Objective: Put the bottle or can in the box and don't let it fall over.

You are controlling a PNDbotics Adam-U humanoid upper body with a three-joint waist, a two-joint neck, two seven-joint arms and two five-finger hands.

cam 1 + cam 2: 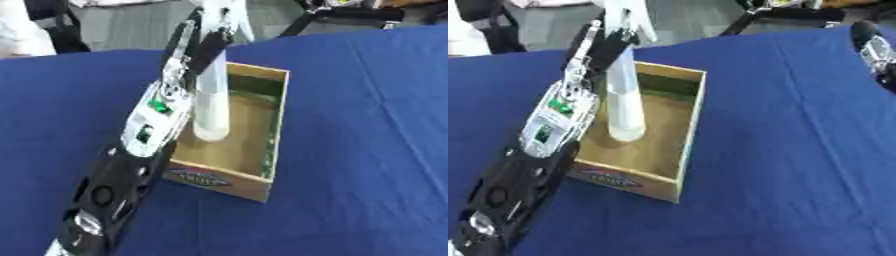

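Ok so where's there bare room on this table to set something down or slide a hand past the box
Bare blue tablecloth runs to the right of the cardboard box and along the near edge in front of it; the far left corner is bare too. It is crowded at the box's left wall, where the left hand holds the white bottle upright inside. The right hand shows at the right edge.

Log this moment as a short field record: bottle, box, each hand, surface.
bottle: white bottle upright, base on the box floor
box: open cardboard box on the table
left hand: left hand curled round the bottle's upper part
right hand: right arm shows at the right edge of the right eye view; a black finger visible
surface: blue cloth over the table
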